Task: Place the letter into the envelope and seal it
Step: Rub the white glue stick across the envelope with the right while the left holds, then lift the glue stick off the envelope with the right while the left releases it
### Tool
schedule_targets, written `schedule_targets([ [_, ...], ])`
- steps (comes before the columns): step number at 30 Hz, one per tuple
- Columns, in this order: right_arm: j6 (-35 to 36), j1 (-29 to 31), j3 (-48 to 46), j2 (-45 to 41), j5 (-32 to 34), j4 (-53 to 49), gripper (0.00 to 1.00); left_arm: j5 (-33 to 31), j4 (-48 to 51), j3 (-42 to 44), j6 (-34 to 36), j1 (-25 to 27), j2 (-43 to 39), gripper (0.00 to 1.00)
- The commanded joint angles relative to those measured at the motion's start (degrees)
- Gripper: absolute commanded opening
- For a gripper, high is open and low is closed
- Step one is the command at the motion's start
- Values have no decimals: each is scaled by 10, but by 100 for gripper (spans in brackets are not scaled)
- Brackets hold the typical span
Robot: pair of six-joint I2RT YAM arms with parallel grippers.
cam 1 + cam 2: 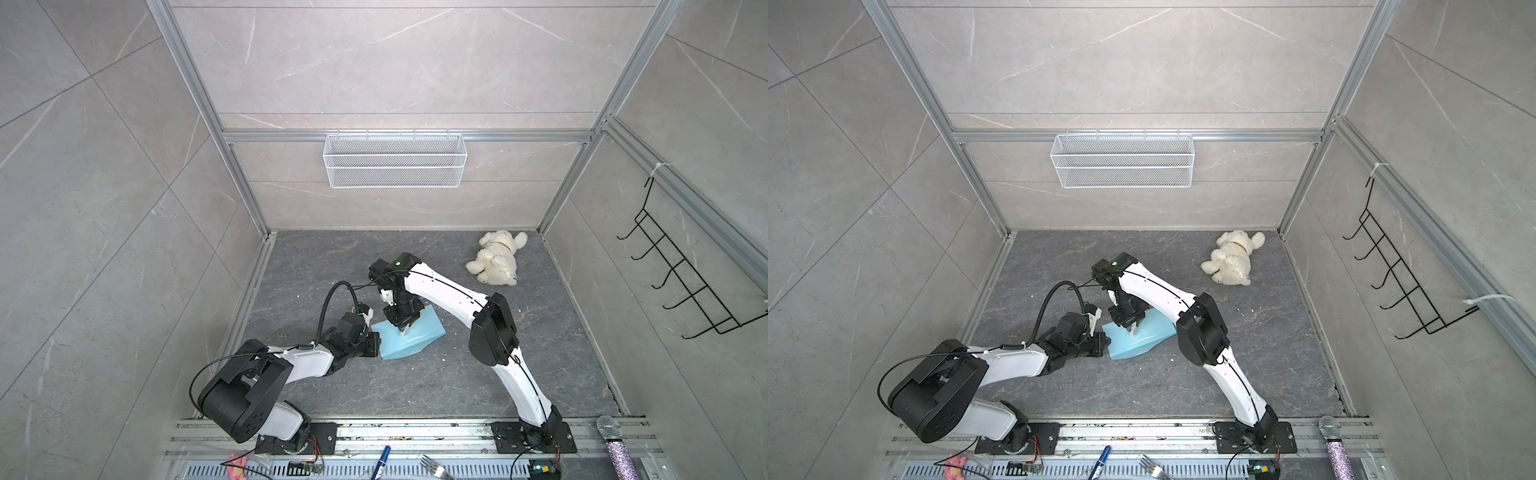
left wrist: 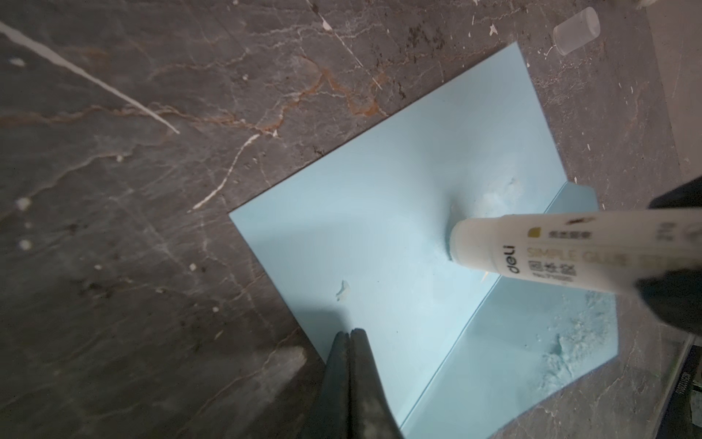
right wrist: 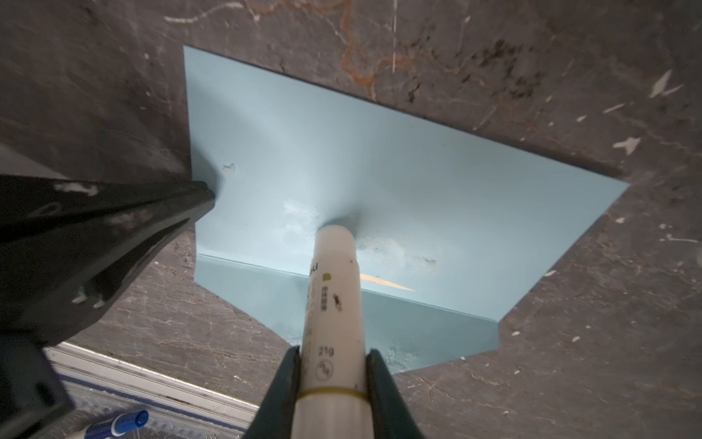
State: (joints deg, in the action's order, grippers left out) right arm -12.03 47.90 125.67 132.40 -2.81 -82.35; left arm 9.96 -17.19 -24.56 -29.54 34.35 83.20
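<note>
Hidden inside light blue paper envelope (image 3: 380, 152) but for a sliver: tan paper letter (image 3: 376, 282). Blurred: white glue stick (image 2: 551, 254) label print. Cut by bottom edge: silver metal fork (image 1: 434, 467).

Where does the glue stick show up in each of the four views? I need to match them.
Top view: glue stick, left of centre, a white tip below the right arm's wrist.
Top view: same place.
Left wrist: large, its tip pressed on the blue panel near the fold.
Right wrist: foreground, clamped in the right end effector.
Shared landmark: the envelope under the tip.
</note>
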Motion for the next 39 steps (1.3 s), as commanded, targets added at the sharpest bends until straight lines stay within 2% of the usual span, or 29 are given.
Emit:
schedule_targets([
  [1,-5,-4,-19,-73,-14,39,0,-13,28,-12,13,-3,1,0],
  [9,-8,-10,-85,-148,-13,94,0,-16,47,-22,17,-2,-14,0],
  [15,-12,-13,-159,-216,8,155,0,-16,65,-34,20,-3,-90,2],
  [17,-11,-13,-191,-247,22,179,0,-19,70,-37,15,-3,-130,7],
  [23,-8,-15,-308,-363,55,292,0,-17,81,-43,-23,-4,-248,33],
  [25,-4,-15,-355,-404,63,344,0,-8,73,-46,-48,-4,-274,46],
  [31,7,-14,-468,-485,85,480,0,9,-18,-34,-162,-6,-308,71],
  [35,12,-15,-514,-517,105,540,0,18,-80,-38,-242,-5,-295,79],
  [39,11,-14,-551,-546,109,588,0,24,-82,-65,-328,-5,-268,82],
])
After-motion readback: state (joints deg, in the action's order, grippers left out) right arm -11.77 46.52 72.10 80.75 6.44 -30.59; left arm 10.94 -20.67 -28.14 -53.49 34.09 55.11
